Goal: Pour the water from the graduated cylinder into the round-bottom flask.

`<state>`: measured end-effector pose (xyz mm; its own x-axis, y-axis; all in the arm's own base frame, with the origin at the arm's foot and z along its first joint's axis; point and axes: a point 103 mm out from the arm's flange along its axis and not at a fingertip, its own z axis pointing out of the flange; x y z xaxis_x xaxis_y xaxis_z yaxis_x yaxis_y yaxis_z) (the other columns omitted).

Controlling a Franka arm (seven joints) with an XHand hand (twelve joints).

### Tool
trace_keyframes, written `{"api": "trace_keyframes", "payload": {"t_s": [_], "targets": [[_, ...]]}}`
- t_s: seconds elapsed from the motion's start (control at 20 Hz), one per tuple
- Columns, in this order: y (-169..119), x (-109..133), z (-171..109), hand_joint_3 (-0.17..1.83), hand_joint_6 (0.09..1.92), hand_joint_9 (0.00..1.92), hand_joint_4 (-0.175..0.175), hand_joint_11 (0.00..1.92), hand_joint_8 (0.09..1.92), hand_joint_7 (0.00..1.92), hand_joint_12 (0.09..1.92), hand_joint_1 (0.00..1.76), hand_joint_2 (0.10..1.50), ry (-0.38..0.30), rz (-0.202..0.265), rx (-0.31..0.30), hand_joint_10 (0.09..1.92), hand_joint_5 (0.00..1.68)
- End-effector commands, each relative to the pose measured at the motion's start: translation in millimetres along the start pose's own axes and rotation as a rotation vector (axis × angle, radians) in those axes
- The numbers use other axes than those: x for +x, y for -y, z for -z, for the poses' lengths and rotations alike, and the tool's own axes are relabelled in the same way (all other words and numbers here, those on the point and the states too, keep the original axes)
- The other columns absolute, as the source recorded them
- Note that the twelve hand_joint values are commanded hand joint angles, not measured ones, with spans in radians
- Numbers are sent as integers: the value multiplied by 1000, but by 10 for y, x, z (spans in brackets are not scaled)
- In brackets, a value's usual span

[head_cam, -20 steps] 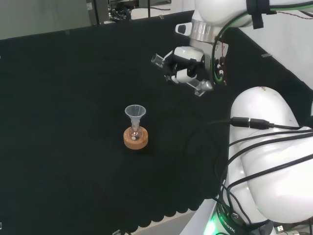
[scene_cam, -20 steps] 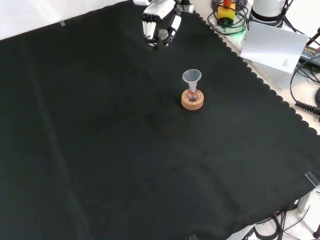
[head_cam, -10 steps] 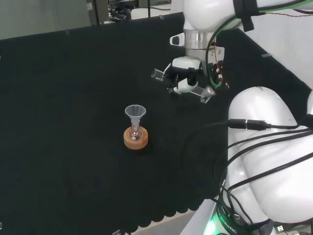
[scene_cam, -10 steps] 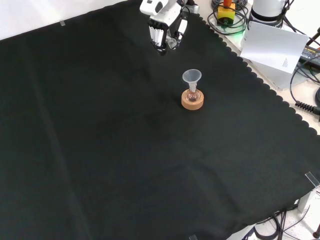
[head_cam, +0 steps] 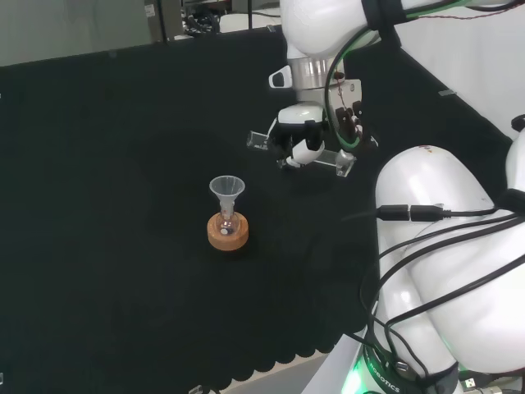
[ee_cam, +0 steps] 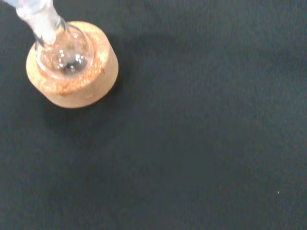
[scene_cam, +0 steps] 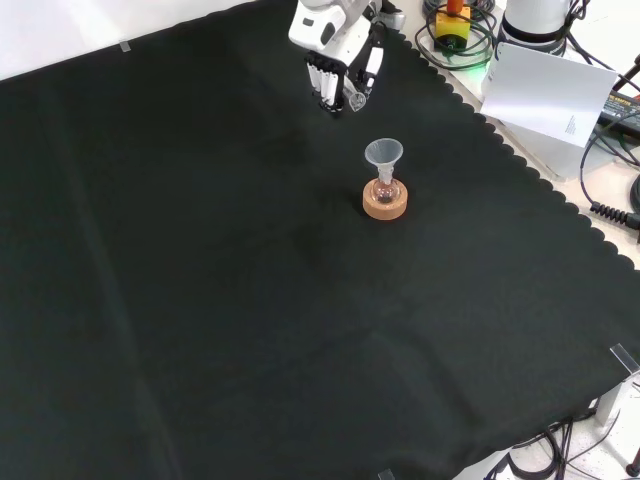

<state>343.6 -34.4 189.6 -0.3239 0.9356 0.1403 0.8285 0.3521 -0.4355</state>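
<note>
1. Right now the hand (head_cam: 305, 141) hangs above the cloth (head_cam: 115, 164) with its fingers curled round a clear tube (head_cam: 297, 149) – the measuring cylinder – which lies almost level across the palm in the head view, one end at 9 o'clock, the other at 3 o'clock.
2. Its target, the little round flask (head_cam: 228, 223), sits upright in a cork ring (head_cam: 228, 235) with a clear funnel (head_cam: 226, 190) in its neck; in the head view it stands at about 7 o'clock from the hand, near but apart.
3. In the front view the hand (scene_cam: 342, 62) is at roughly 11 o'clock from the funnel (scene_cam: 383, 154), again with a gap between them.
4. Whether water sits in the tube I cannot tell; the glass is too clear.
5. To do this step well, I judge the pouring end should come over the funnel mouth – centred, not at its rim – before any further tilt.
6. Tip slowly, since the funnel is narrow and perched high; a bump could tip it or the flask off its ring.
7. Keep the tube's lip just above the funnel, not touching.
</note>
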Motion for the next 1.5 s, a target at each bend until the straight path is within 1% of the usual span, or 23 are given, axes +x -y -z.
{"api": "trace_keyframes", "payload": {"t_s": [0.05,0.15,0.55,0.9,1.25,1.5], "targets": [[29,36,-28,-2,1326,1296,-175,1164,610,1023,823,1101,1238,38,-18,78,225,769],[35,54,-31,-2,1326,1296,-175,1165,610,1023,823,1101,1238,45,-14,96,224,769],[66,238,-30,-2,1325,1298,-175,1166,609,1024,822,1102,1237,100,29,153,221,770],[76,317,-88,-2,1323,1300,-175,1167,607,1025,821,1103,1236,125,45,199,218,772],[51,346,-114,-2,1322,1302,-175,1168,606,1027,820,1103,1235,155,34,249,215,773],[8,340,-105,-2,1322,1304,-175,1171,605,1029,819,1103,1235,170,15,278,213,773]]}}
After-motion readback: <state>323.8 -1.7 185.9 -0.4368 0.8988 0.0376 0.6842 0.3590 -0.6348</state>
